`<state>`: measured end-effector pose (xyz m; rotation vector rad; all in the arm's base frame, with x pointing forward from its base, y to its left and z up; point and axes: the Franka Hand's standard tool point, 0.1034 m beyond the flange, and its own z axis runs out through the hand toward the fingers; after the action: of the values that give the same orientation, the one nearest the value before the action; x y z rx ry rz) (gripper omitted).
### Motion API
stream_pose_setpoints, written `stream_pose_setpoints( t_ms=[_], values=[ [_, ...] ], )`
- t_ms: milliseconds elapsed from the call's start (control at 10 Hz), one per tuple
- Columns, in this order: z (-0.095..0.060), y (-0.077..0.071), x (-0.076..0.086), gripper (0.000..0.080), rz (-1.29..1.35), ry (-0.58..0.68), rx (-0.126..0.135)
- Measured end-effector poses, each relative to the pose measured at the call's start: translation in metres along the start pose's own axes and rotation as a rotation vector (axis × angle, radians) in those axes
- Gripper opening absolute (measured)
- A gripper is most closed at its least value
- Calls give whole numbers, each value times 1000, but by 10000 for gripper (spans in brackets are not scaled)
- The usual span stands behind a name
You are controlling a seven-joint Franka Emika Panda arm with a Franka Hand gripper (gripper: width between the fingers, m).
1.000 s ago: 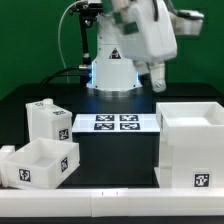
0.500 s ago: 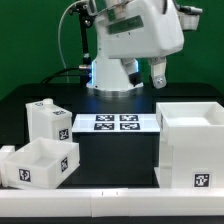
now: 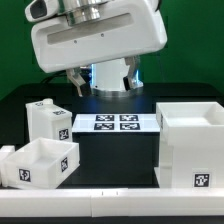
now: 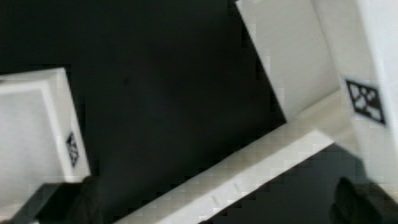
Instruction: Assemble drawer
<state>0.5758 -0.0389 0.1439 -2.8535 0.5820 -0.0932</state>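
The gripper (image 3: pixel 103 80) hangs at 12 o'clock in the exterior view, its two fingers spread apart with nothing between them. The drawer lies in three white parts on the black table (image 3: pixel 115 160). The cube-like shell (image 3: pixel 190 145) stands at 4 o'clock, open on top, with a square tag on its front. The open tray (image 3: pixel 40 163) sits at 8 o'clock. The knobbed tray (image 3: pixel 47 120) stands just behind it at 9 o'clock. The marker board (image 3: pixel 115 123) lies between the trays and the shell.
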Motion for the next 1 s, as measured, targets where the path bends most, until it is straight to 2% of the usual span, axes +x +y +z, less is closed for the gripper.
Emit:
stream_pose_setpoints(
  t_ms=[300,500,700,1000],
  values=[
    [1,4,1,649,-195,-2,-3],
    [1,30,7,649,-581,-1,-14],
    [0,44,10,649,-792,10,-28],
    [0,47,10,649,-959,-1,-44]
  ],
)
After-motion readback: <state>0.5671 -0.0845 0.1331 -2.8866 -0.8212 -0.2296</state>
